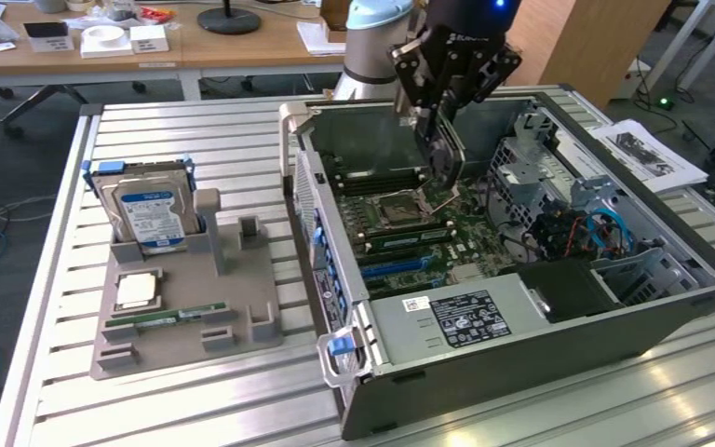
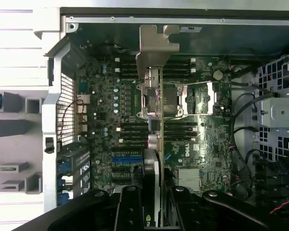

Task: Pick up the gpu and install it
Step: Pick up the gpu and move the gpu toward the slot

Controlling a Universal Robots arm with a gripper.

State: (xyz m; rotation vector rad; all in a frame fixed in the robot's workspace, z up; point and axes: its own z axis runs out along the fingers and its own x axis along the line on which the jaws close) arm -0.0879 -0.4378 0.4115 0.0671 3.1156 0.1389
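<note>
The gpu [image 1: 442, 166] hangs on edge over the open computer case [image 1: 457, 346], above the motherboard [image 1: 423, 228] near the CPU socket. My gripper [image 1: 439, 112] is opening around its upper edge. From the wrist, the gpu [image 2: 157, 139] appears edge-on as a thin green board with its silver end bracket [image 2: 154, 45] farthest from the gripper [image 2: 153, 204]. Black fingers [image 2: 130, 207] are on both sides of the card. A blue expansion slot [image 2: 127, 159] lies on the motherboard [image 2: 106, 106] just beside the card's line. The card hovers apart from the board.
On the exterior view's left, a grey holder tray [image 1: 252, 321] carries a silver hard drive [image 1: 153, 219], a memory stick [image 1: 165, 319] and a CPU chip [image 1: 134, 291]. Case walls, drive cages [image 1: 544, 168] and cables [image 1: 581, 233] surround the motherboard. Papers [image 1: 650, 154] lie at the right.
</note>
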